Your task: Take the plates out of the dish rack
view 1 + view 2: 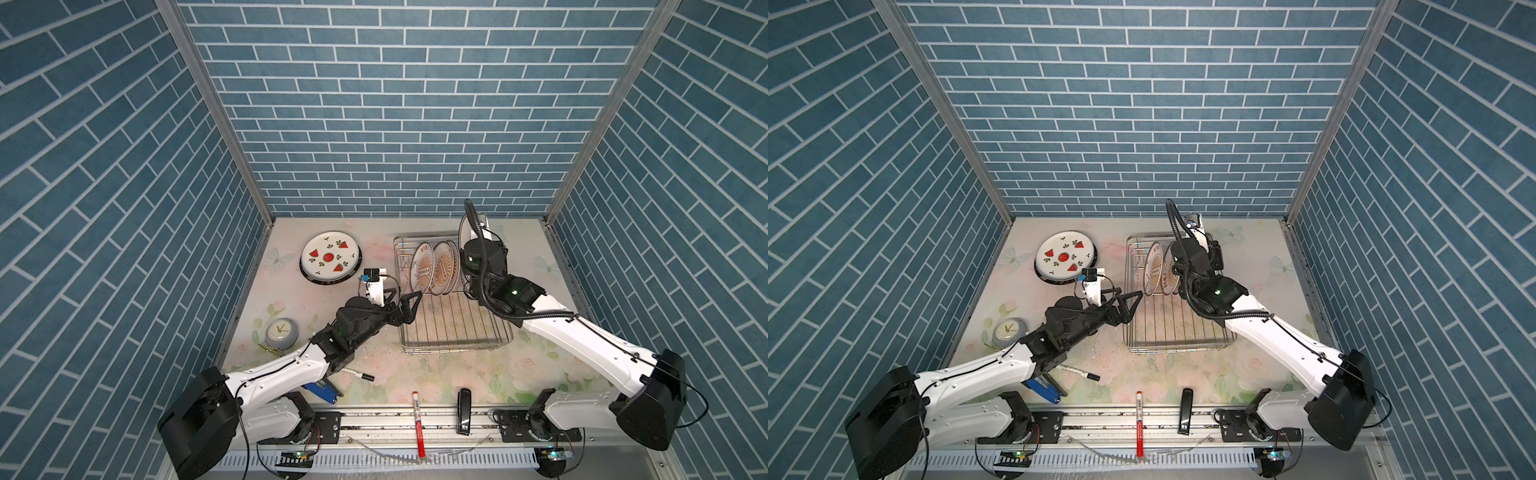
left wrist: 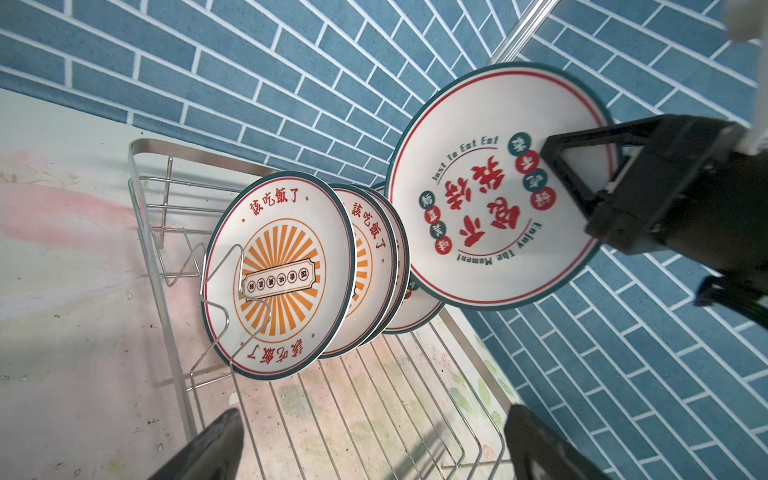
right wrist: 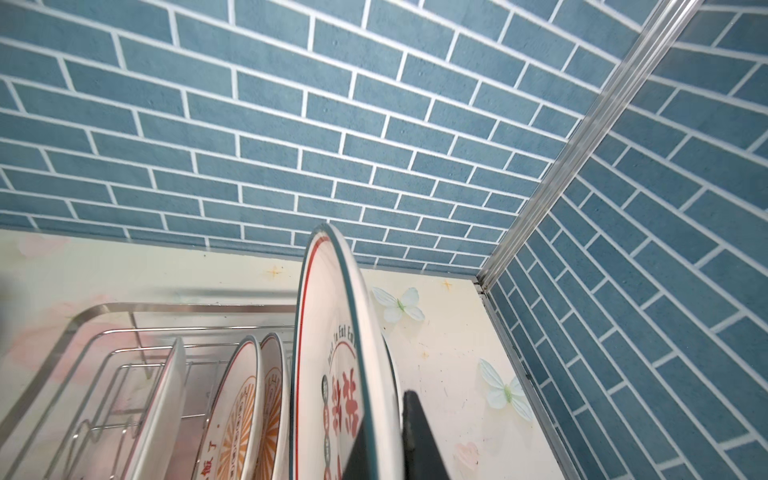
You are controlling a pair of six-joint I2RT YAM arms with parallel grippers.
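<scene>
Right end effector (image 2: 548, 149) clamps red-character plate (image 2: 478, 199); sunburst plates (image 2: 282, 274) close beside, perhaps touching.

- Bright, even light; soft faint shadows on surface (image 1: 415, 374).
- Both top views: brick walls (image 1: 395, 104) bend at edges.
- Left wrist view: left gripper (image 2: 374, 411) near, blurred.

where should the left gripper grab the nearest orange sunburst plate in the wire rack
Probably the top rim, from straight above, pinching both faces. The white round orange-sunburst plate stands on edge in the silver wire dish rack, another plate close behind, lower rim down among its wires; only the top edge looks free.
</scene>
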